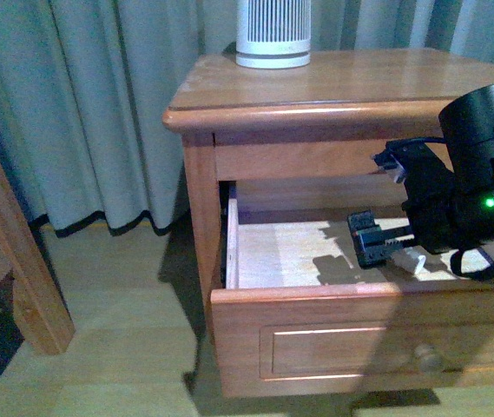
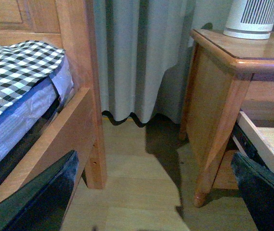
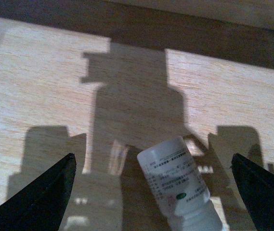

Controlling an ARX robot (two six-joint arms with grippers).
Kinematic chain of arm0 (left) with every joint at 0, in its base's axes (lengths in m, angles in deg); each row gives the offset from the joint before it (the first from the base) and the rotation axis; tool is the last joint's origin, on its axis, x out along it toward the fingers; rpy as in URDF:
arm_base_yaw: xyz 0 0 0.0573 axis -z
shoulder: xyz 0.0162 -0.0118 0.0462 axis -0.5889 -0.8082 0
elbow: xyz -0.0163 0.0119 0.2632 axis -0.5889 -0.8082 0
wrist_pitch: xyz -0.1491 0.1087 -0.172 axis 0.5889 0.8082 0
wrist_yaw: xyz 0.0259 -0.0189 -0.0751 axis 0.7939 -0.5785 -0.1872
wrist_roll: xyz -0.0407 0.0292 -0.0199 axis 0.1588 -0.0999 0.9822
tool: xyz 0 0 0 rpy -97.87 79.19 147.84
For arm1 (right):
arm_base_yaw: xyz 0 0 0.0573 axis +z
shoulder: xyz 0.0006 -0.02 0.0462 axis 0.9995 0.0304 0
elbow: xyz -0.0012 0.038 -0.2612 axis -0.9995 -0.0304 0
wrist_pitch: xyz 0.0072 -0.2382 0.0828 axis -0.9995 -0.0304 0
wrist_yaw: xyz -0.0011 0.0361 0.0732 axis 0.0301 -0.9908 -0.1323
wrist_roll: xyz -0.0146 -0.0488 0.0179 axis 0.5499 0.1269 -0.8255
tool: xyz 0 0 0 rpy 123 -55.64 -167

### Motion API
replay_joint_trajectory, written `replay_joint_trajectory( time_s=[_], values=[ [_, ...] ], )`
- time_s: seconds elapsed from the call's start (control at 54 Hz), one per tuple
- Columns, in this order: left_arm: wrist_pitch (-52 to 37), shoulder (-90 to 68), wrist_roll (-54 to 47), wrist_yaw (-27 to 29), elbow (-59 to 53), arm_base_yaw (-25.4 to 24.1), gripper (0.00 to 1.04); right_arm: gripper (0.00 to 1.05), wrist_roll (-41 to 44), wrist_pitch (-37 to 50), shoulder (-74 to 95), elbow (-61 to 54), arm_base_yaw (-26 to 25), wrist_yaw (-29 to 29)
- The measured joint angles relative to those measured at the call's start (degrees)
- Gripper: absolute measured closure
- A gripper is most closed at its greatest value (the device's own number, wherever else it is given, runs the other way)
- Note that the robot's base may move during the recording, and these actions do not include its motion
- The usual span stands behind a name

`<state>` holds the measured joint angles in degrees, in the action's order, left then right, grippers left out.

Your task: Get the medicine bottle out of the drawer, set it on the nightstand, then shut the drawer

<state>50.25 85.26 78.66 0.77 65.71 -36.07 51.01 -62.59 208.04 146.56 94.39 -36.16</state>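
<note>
The drawer [image 1: 368, 339] of the nightstand [image 1: 316, 91] is pulled out, its pale wood floor showing. The small white medicine bottle [image 1: 410, 259] lies on its side on that floor. My right gripper [image 1: 370, 239] hangs open inside the drawer, just over the bottle. In the right wrist view the bottle [image 3: 175, 180] lies between the wide-spread fingers, untouched, with my right gripper [image 3: 158, 192] above it. My left gripper [image 2: 161, 192] is open and empty, held high in front of the gap between the bed and the nightstand [image 2: 223, 91].
A tall white ribbed device [image 1: 273, 33] stands at the back of the nightstand top. Grey curtains [image 1: 90, 104] hang behind. A wooden bed frame [image 2: 74, 86] with a checked cover [image 2: 16, 65] stands to the left, with wooden floor [image 2: 137, 192] between it and the nightstand.
</note>
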Motion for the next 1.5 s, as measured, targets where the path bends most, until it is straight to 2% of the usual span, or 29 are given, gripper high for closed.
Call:
replay_joint_trajectory(
  time_s=[0.185, 0.296, 0.611, 0.852, 1.037, 1.241, 1.5],
  values=[
    [0.0, 0.0, 0.0, 0.0, 0.0, 0.0, 0.07, 0.07, 0.4, -0.1, 4.1, 2.1, -1.4, -0.3],
    [0.0, 0.0, 0.0, 0.0, 0.0, 0.0, 0.07, 0.28, 0.6, 1.9, 4.6, 1.7, -1.5, -0.3],
    [0.0, 0.0, 0.0, 0.0, 0.0, 0.0, 0.07, 0.72, 2.1, 8.8, 0.2, -8.2, 0.2, -2.4],
    [0.0, 0.0, 0.0, 0.0, 0.0, 0.0, 0.07, 0.75, 3.0, 11.7, -10.7, -19.6, 2.4, -4.6],
    [0.0, 0.0, 0.0, 0.0, 0.0, 0.0, 0.07, 0.75, 2.3, 7.1, -23.9, -19.2, 3.4, -6.8],
    [0.0, 0.0, 0.0, 0.0, 0.0, 0.0, 0.07, 0.75, 0.5, 0.0, -28.9, -2.7, 3.3, -5.8],
    [0.0, 0.0, 0.0, 0.0, 0.0, 0.0, 0.07, 0.75, 1.0, -10.3, -12.6, 24.7, 2.1, -0.3]
  ],
)
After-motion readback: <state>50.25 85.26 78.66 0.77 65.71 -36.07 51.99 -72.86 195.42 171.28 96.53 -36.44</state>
